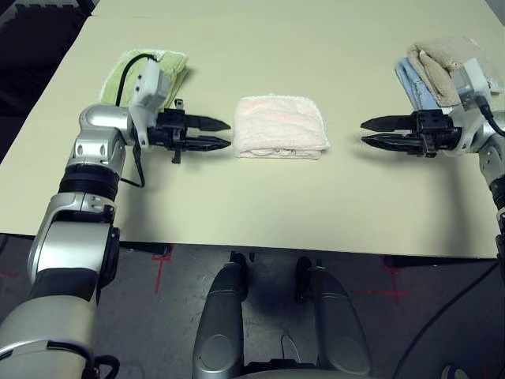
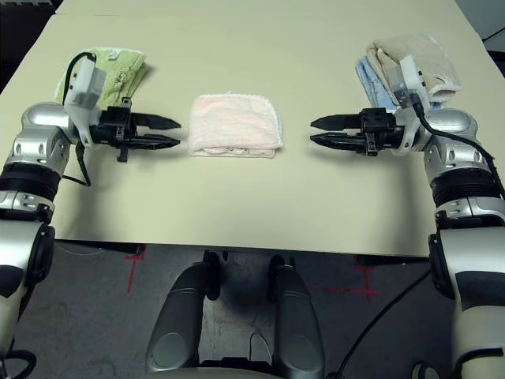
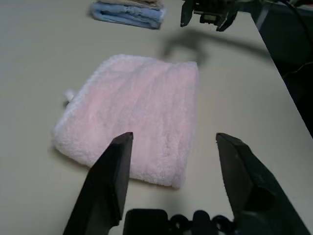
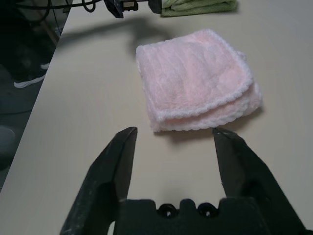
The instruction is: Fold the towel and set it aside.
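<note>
Table (image 1: 316,31) fills the frame; at its centre lies the towel (image 1: 282,127), already folded into a thick pink pad. Left gripper (image 1: 222,133) at centre left and right gripper (image 1: 371,133) at centre right both stand wide and empty, pointing at it. Folding looks done; setting aside remains, which calls for one gripper pinching the stacked layers together.

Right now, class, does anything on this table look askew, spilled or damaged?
Nothing stands out. The pink towel lies folded and flat mid-table, between the open left gripper and open right gripper. The green towel and the beige and blue towels sit folded at the sides.
</note>
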Tool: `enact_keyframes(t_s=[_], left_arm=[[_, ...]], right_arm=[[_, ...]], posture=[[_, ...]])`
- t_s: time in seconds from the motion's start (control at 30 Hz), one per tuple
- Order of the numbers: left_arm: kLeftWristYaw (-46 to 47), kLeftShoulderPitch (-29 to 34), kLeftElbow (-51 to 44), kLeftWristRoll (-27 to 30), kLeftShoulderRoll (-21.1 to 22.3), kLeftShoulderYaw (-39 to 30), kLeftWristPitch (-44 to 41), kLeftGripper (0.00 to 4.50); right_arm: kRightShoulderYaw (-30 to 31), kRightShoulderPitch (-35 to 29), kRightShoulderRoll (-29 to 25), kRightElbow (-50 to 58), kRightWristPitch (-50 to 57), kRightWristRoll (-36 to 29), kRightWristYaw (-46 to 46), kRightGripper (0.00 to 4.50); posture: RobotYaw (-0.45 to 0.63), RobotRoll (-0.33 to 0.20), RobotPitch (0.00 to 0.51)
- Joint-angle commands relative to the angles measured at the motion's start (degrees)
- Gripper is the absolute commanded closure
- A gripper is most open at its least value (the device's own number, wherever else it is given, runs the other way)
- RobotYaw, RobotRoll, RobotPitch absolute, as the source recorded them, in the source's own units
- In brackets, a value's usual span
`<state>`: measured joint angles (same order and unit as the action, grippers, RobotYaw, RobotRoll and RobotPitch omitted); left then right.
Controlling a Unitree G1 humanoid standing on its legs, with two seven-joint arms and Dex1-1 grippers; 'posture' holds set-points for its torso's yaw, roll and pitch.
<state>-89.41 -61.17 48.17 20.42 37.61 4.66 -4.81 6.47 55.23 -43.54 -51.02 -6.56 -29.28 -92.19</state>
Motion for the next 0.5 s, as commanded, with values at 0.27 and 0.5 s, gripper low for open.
enact_keyframes(t_s=[0.27,0.5], left_arm=[[7.0,-3.9,0.9,-1.6,2.0,-1.6,-32.8,0.04],[14.3,-9.1,9.3,-2.4,1.5,-2.9,-54.8,0.04]], right_arm=[[-0.5,-0.8,-0.3,1.8,0.6,0.4,-0.3,0.04],[-0.7,-1.2,-0.4,2.5,0.8,0.3,-0.3,0.04]], posture=[[0.03,0.000,0.304],[0.03,0.000,0.312]])
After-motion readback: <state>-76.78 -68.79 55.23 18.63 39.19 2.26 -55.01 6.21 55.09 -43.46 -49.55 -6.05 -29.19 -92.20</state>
